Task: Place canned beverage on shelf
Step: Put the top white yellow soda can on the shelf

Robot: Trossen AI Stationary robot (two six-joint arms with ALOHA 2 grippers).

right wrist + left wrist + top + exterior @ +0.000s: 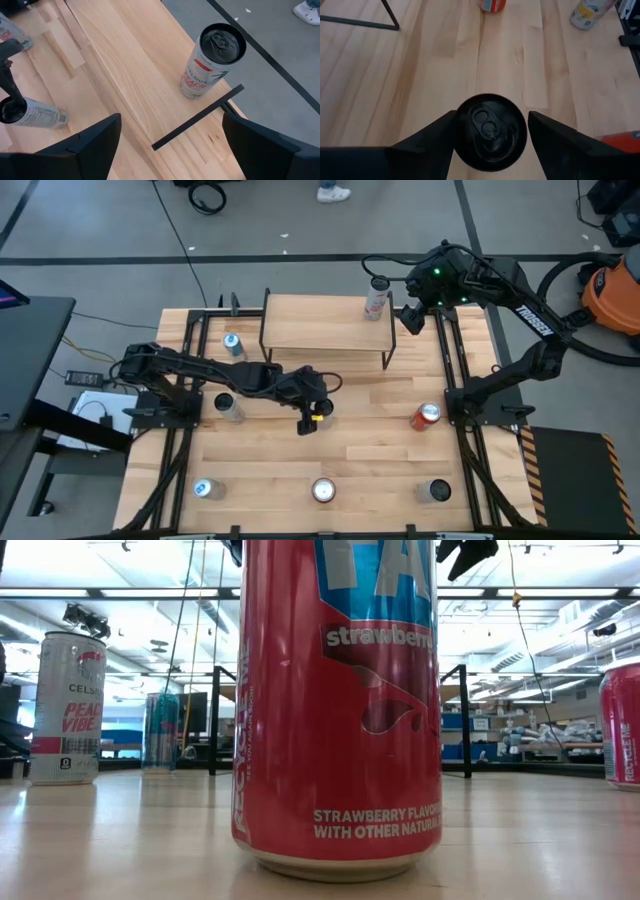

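The shelf (325,330), a light wooden board on thin black legs, stands at the table's far middle. A white can (212,60) stands upright on its right far corner (376,298). My right gripper (170,150) hangs open above that corner (410,315), close to the can, with nothing between its fingers. My left gripper (308,418) is at the table's middle, in front of the shelf, shut on a black-topped can (491,131) with a white and yellow body (37,114). My left gripper pinches the can between its two fingers, one on each side of the body just below the top rim (459,131). The fingers slant down from the table's left. The can is upright. Its lower end is hidden.
Several other cans stand on the table: a red one (427,416) at the right, two at the left (232,345) (228,408), and three along the near edge, the middle one (340,710) red. A shelf leg (390,17) stands ahead of my left gripper.
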